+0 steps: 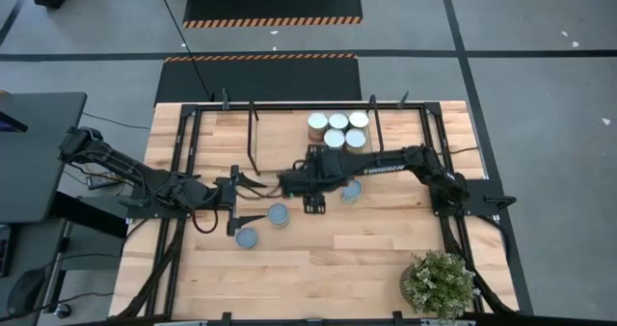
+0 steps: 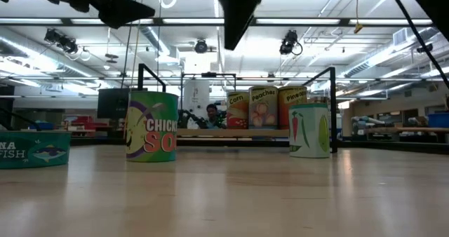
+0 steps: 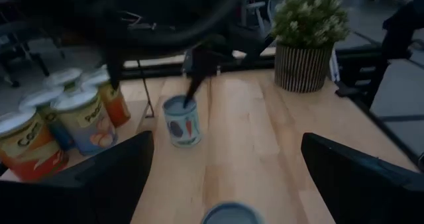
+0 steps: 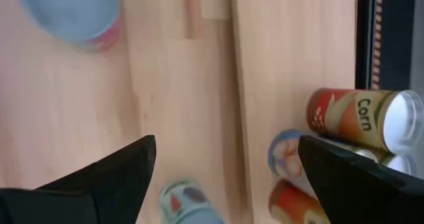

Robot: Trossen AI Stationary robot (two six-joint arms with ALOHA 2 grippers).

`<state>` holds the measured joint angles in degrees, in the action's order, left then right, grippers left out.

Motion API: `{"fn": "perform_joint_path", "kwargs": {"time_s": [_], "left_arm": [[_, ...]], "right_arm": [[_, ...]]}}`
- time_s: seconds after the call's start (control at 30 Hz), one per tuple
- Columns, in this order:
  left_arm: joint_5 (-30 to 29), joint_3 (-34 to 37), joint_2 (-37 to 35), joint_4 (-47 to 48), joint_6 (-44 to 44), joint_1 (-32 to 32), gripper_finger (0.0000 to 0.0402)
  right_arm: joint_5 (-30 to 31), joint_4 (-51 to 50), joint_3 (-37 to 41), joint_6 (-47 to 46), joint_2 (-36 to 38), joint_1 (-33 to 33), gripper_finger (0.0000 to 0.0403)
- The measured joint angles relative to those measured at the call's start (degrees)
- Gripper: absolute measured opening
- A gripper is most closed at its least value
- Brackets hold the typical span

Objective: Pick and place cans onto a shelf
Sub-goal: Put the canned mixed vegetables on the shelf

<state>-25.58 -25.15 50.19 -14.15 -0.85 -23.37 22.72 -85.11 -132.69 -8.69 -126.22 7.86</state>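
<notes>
Several cans (image 1: 337, 129) stand upright in a cluster on the shelf (image 1: 280, 133) at the table's far side; they also show in the low view (image 2: 263, 107). Three cans stand on the tabletop: one (image 1: 351, 190) near the middle, one (image 1: 279, 215) and one (image 1: 247, 237) to its left and nearer. My left gripper (image 1: 247, 197) is open and empty just left of the can (image 3: 232, 214). My right gripper (image 1: 286, 182) is open and empty above the table, left of the middle can (image 4: 185, 201).
A potted plant (image 1: 440, 283) stands at the near right corner. Black rails and posts (image 1: 253, 133) frame the shelf. Both arms reach toward the table's middle, their grippers close together. In the low view a green soup can (image 2: 151, 125) and a flat fish tin (image 2: 31, 149) stand nearest.
</notes>
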Motion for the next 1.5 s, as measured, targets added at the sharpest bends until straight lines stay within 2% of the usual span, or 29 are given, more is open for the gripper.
{"fn": "perform_joint_path", "kwargs": {"time_s": [0.23,0.4,0.6,0.87,1.03,1.2,1.5], "left_arm": [[0.0,0.0,0.0,0.6,-0.4,-0.6,0.0389],[0.0,0.0,0.0,0.6,-1.5,-0.6,0.0389],[0.0,0.0,0.0,0.3,-1.6,-0.6,0.0389],[-0.2,0.0,0.0,0.2,-1.1,-0.5,0.0389],[-0.2,0.0,0.1,-1.3,-1.0,1.2,0.0389],[-0.2,0.0,0.1,-2.7,-1.3,4.0,0.0389],[-0.2,0.0,0.1,-2.9,1.4,6.2,0.0389]], "right_arm": [[0.6,-1.8,0.1,-3.1,0.4,5.7,0.0377],[0.2,-2.8,3.8,-4.2,0.5,7.6,0.0377],[-1.2,-0.3,14.4,-5.0,1.9,7.2,0.0377],[-1.7,13.3,34.4,-5.9,15.5,4.4,0.0377],[-3.4,16.8,44.3,-7.5,23.4,3.2,0.0377],[-6.5,21.2,50.1,-7.7,27.3,1.9,0.0379],[-9.0,28.1,53.6,-1.6,26.2,0.0,0.0398]]}}
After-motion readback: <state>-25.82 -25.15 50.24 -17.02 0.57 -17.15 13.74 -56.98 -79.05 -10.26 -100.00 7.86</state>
